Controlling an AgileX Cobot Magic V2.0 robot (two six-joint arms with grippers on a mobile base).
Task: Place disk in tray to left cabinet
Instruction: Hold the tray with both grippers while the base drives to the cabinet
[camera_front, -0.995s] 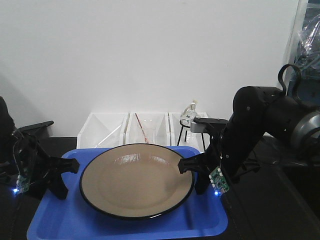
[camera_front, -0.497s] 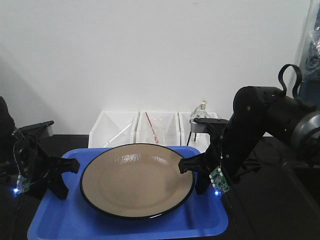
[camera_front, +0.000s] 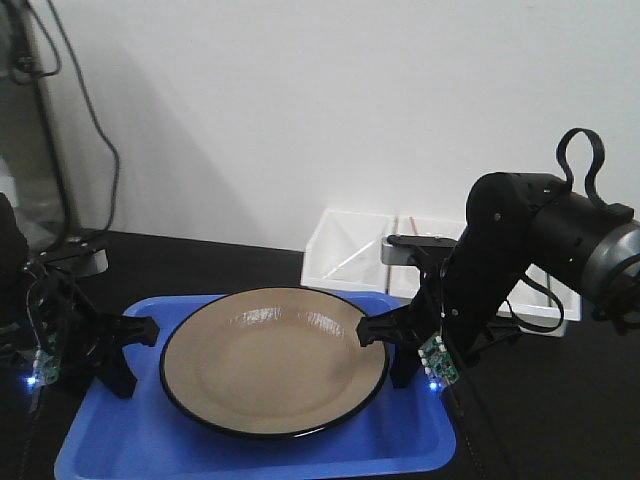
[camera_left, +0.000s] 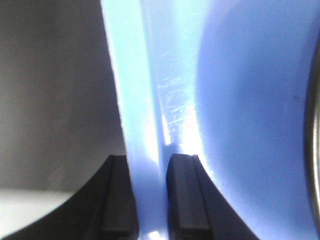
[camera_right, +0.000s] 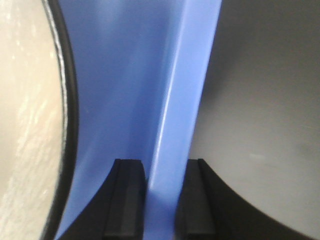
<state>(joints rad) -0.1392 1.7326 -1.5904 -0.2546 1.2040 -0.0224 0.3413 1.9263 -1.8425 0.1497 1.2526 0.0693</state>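
Both grippers are clamped on the blue plastic tray (camera_front: 250, 452): the left gripper (camera_front: 138, 331) pinches the raised rim at the tray's 9 o'clock edge, the right gripper (camera_front: 378, 332) pinches it at 3 o'clock. Each wrist view shows the thin rim squeezed between two black ribbed fingers, the left gripper (camera_left: 150, 200) with dark table outside it, the right gripper (camera_right: 160, 200) with the disk's black edge (camera_right: 67, 100) just inside. The right arm (camera_front: 520, 230) bends down from 2 o'clock, bulky and matte black; the left arm (camera_front: 60, 320) comes in low from the frame's 9 o'clock side. Compared with a second ago, tray, disk and grippers hold the same place in the front view, while my turning has brought the white bins (camera_front: 345, 250) to 1 o'clock in view and a dark hanging cable (camera_front: 95, 120) into view at 10 o'clock. The disk (camera_front: 275, 360), round, shallow, glossy tan with a thin black rim, lies flat in the tray's middle, nearly spanning its width.
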